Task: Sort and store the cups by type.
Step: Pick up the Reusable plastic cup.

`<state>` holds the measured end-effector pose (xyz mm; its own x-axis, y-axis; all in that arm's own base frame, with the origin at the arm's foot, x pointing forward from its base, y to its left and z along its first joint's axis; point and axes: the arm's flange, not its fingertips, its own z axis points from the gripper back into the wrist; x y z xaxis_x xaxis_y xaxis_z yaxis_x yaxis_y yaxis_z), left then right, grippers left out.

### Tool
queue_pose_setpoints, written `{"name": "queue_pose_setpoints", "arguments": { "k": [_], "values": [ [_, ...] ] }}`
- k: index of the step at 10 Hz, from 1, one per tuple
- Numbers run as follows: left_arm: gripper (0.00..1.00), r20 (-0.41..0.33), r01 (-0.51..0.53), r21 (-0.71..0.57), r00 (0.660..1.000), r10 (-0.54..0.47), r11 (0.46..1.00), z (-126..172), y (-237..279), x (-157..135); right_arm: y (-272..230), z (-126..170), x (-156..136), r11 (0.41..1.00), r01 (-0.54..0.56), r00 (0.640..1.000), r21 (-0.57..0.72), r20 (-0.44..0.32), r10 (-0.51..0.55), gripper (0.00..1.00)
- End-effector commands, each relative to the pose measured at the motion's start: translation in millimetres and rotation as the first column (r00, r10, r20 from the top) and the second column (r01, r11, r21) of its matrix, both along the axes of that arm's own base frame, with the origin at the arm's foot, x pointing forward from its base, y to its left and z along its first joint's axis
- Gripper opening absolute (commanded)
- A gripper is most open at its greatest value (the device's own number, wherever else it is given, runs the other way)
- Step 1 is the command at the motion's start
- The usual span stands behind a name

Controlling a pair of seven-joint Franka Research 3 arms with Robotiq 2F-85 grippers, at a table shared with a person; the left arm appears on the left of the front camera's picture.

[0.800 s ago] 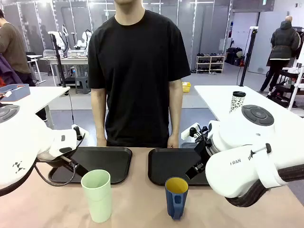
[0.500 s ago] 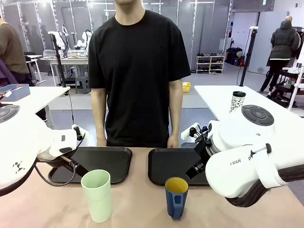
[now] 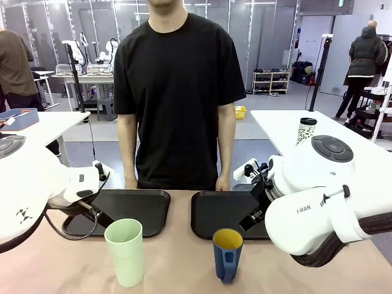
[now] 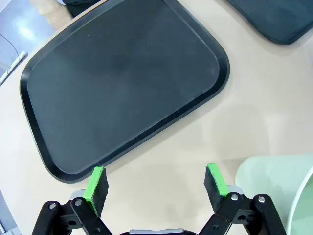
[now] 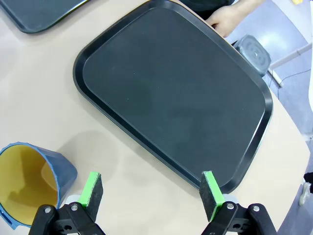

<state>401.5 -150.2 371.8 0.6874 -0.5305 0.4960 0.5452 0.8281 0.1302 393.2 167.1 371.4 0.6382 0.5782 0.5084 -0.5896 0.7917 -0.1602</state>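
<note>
A tall pale green tumbler (image 3: 125, 251) stands on the table near the front, left of centre; its rim also shows at the lower right of the left wrist view (image 4: 279, 188). A shorter dark blue mug (image 3: 227, 253) with a yellow inside and a handle stands right of centre, and sits at the lower left of the right wrist view (image 5: 29, 183). My left gripper (image 4: 156, 183) is open above the table beside the near edge of the left black tray (image 4: 122, 83). My right gripper (image 5: 151, 191) is open over the near edge of the right black tray (image 5: 176, 93).
Two black trays (image 3: 147, 199) (image 3: 211, 205) lie side by side at the table's far side. A person in a black shirt stands behind them with a hand (image 5: 226, 19) by the right tray's far corner. A white speckled cup with a black lid (image 3: 306, 130) stands on another table.
</note>
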Motion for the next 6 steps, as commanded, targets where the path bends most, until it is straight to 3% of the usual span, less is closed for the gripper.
{"name": "queue_pose_setpoints", "arguments": {
  "k": [1,6],
  "values": [
    [1.00,0.000,0.000,0.000,1.000,0.000,1.000,0.0,0.1,0.1,-0.1,0.0,0.0,1.000,0.002,1.000,0.001,-0.001,-0.002,1.00],
    [1.00,0.000,0.000,0.000,1.000,0.000,1.000,0.0,0.1,0.1,-0.1,0.0,0.0,1.000,0.002,1.000,0.001,-0.001,-0.002,1.00]
  ]
}}
